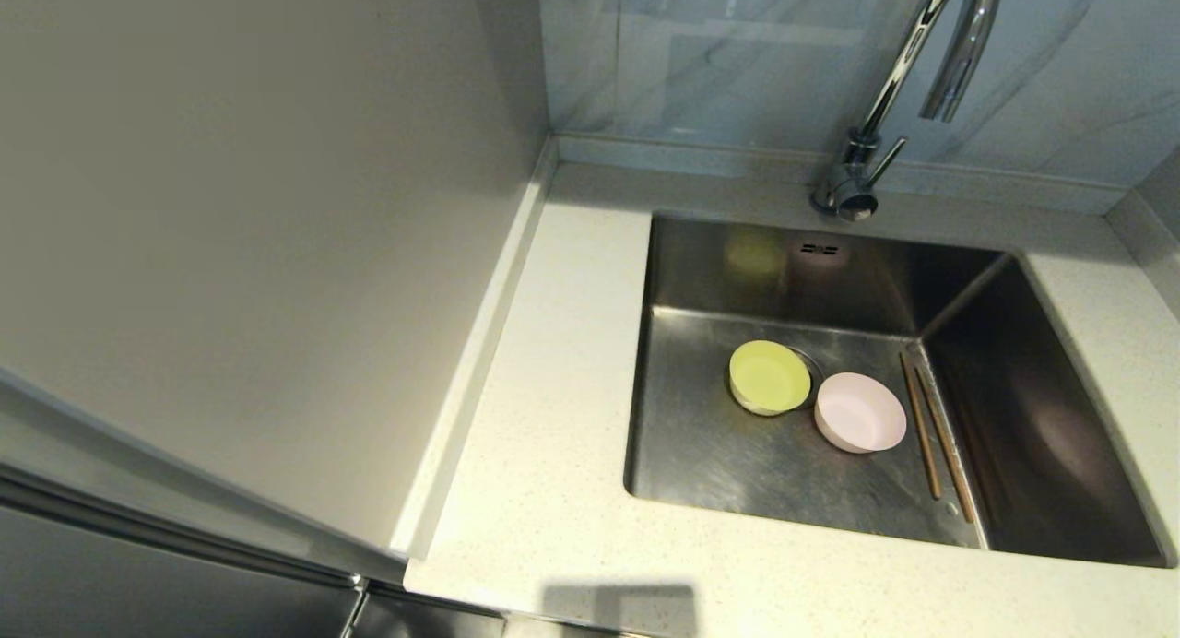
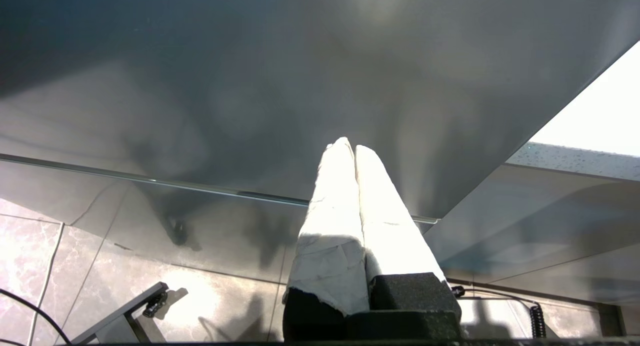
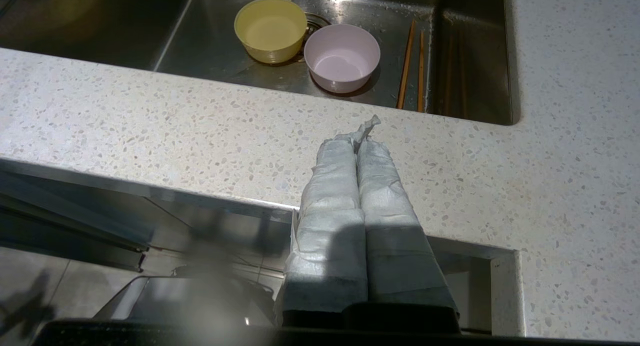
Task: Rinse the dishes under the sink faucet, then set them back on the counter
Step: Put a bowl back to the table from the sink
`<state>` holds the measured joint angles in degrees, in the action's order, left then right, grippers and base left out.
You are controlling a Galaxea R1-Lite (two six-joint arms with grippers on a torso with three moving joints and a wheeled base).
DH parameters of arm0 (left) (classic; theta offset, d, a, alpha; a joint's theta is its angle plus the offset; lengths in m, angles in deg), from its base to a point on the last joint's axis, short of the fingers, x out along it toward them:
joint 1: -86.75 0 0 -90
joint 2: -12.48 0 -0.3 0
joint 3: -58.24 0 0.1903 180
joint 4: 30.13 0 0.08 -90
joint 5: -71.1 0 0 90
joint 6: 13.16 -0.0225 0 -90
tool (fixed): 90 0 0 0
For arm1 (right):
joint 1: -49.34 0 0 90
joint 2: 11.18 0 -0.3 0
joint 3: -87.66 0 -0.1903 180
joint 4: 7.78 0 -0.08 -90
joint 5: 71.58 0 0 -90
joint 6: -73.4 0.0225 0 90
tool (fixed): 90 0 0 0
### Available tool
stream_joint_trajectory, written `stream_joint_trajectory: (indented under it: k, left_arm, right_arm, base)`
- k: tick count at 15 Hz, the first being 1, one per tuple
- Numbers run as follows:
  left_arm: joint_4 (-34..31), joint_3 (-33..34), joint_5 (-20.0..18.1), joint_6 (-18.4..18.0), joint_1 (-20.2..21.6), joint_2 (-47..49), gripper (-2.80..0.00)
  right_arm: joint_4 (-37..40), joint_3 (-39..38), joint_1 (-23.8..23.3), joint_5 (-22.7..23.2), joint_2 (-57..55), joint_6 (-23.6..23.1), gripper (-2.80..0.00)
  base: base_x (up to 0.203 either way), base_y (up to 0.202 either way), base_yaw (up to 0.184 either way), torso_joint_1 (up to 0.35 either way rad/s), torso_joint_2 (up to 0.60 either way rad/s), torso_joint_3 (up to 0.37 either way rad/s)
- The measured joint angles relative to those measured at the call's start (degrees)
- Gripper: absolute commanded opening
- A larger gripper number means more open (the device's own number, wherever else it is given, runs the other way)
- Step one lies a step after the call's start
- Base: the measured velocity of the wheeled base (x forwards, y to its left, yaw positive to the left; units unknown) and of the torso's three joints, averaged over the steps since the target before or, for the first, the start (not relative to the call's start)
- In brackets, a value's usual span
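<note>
- A stainless-steel sink [image 1: 719, 454] sits sunk into an off-white speckled counter [image 1: 544, 417] in a kitchen corner, seen from the head view; a plain beige wall panel [image 1: 249, 214] rises on the left and grey-veined marble-look tiling [image 1: 737, 57] backs the worktop.
- A chrome gooseneck faucet [image 1: 908, 66] stands behind the basin, its spout curving over the back of the sink, with no water visible.
- On the sink floor, a yellow-green bowl [image 1: 768, 377] rests upright over the edge of the round drain [image 1: 811, 366], with a pale pink bowl [image 1: 859, 412] just beside it on the right.
- Two brown chopsticks [image 1: 933, 431] lie side by side, roughly parallel, along the foot of the basin's right wall.
- The right gripper [image 3: 366, 136], its white-wrapped jaws pressed together and holding nothing, hangs over the counter's front edge, short of the sink.
- The left gripper [image 2: 349, 148], jaws likewise closed and empty, points at a dark cabinet face [image 2: 300, 86] below counter level, above a tiled floor [image 2: 40, 256].
</note>
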<state>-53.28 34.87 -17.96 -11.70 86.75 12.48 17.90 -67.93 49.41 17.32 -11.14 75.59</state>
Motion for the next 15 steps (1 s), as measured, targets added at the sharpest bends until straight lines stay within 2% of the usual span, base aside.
stream_joint_trajectory:
  k: [15]
  left_arm:
    - [0.0, 0.0, 0.0, 0.0, 0.0, 0.0, -2.8]
  right_arm:
    - [0.0, 0.0, 0.0, 0.0, 0.0, 0.0, -2.8]
  base:
    - [0.0, 0.0, 0.0, 0.0, 0.0, 0.0]
